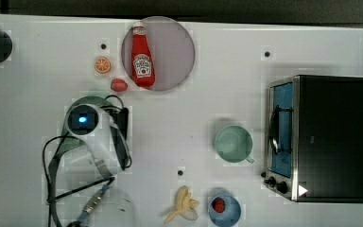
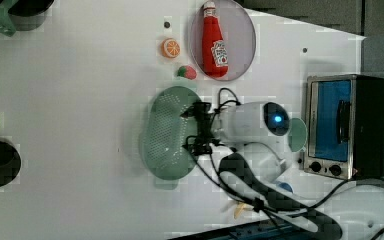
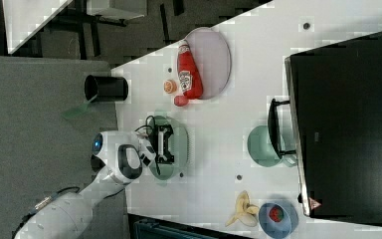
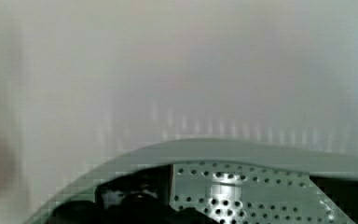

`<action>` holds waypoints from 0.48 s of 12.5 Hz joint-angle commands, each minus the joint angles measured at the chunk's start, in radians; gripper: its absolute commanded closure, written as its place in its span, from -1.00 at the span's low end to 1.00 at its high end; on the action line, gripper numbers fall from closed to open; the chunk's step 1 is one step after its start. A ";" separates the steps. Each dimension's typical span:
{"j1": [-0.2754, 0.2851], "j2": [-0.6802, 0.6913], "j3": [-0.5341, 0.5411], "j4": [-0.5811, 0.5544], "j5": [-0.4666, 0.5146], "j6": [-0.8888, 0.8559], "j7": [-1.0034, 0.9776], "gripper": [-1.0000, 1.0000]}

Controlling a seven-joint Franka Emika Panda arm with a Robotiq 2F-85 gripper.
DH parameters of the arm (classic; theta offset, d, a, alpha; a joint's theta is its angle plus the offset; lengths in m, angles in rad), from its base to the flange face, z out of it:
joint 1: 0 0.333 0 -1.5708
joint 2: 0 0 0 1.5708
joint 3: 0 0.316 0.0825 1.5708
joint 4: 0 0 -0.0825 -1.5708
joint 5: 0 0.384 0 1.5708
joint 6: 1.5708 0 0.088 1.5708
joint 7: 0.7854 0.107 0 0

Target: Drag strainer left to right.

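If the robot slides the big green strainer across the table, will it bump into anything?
Maybe. In the top view, the green cup and the toaster oven stand to the right of the strainer.

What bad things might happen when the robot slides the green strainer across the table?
1. The fingers are open over the strainer; if they only hook its rim, it may slip free or tip.
2. In the top view the cup sits to the right, with the oven beyond it. A long drag might bump the cup.
3. The strawberry lies close by the strainer and could be nudged.
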 commanded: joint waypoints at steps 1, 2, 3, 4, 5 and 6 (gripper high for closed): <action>-0.085 -0.047 -0.017 -0.016 -0.020 -0.008 -0.119 -1.00; -0.097 -0.054 -0.028 -0.027 -0.020 -0.008 -0.144 -1.00; -0.107 -0.060 -0.041 -0.038 -0.020 -0.007 -0.166 -1.00; -0.116 -0.066 -0.055 -0.047 -0.020 -0.007 -0.191 -1.00; -0.124 -0.072 -0.069 -0.056 -0.020 -0.007 -0.222 -1.00; -0.131 -0.078 -0.086 -0.064 -0.020 -0.007 -0.258 -1.00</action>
